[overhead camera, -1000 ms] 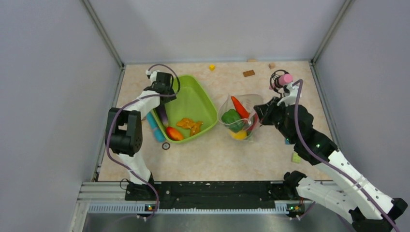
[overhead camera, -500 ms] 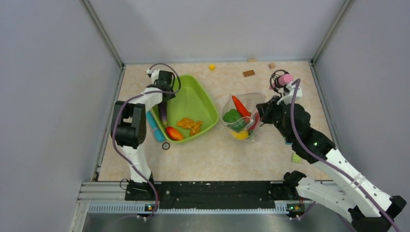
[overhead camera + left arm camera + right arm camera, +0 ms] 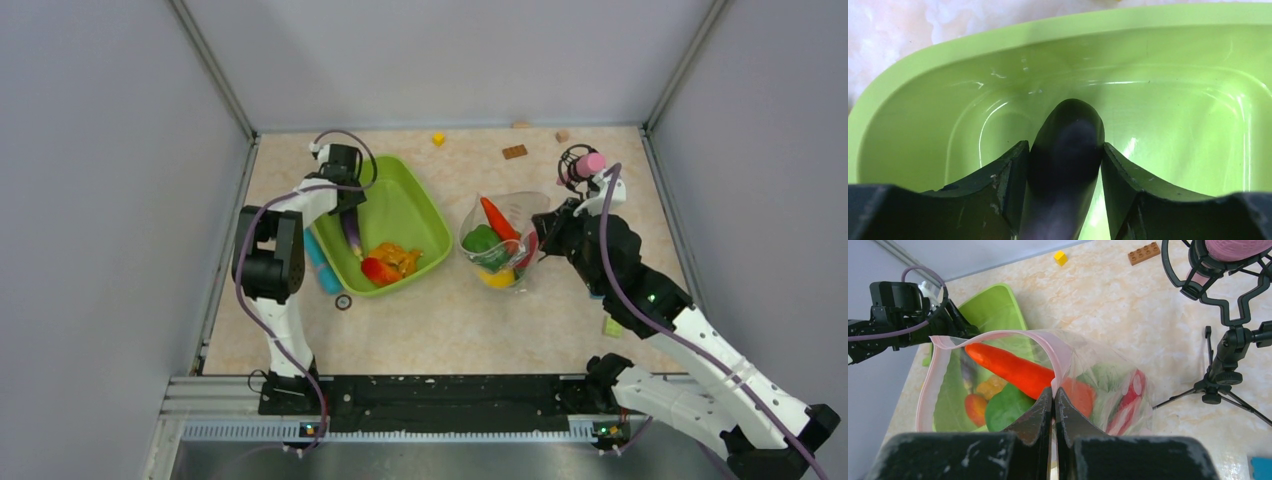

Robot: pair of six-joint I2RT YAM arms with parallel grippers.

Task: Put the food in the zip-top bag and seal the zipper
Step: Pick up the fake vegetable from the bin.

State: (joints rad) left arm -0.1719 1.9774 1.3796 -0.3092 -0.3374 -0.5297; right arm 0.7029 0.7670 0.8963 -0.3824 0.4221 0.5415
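The purple eggplant [image 3: 1068, 145] lies in the lime-green tray [image 3: 1173, 100], and my left gripper [image 3: 1064, 147] is shut on it, both fingers pressing its sides. In the top view the eggplant [image 3: 352, 232] hangs below the left gripper [image 3: 347, 205] over the tray's left half. My right gripper [image 3: 1054, 390] is shut on the pinkish zipper [image 3: 1057, 365] of the zip-top bag [image 3: 500, 245], holding its mouth open. Inside the bag are an orange carrot [image 3: 1013, 367], a green pepper [image 3: 1005, 410], a yellow lemon [image 3: 495, 279] and a red chilli [image 3: 1133, 395].
An orange lumpy piece [image 3: 397, 258] and a red-orange piece [image 3: 378, 268] remain in the tray [image 3: 395, 205]. A blue cylinder [image 3: 322, 265] and a small black ring [image 3: 343, 302] lie beside it. A pink-topped black stand [image 3: 1228, 340] stands right of the bag. Small blocks [image 3: 515, 152] sit at the back.
The left gripper has closed on the eggplant and drawn it toward the tray's middle; the red-orange piece shifted with it. The right gripper keeps hold of the bag's edge.
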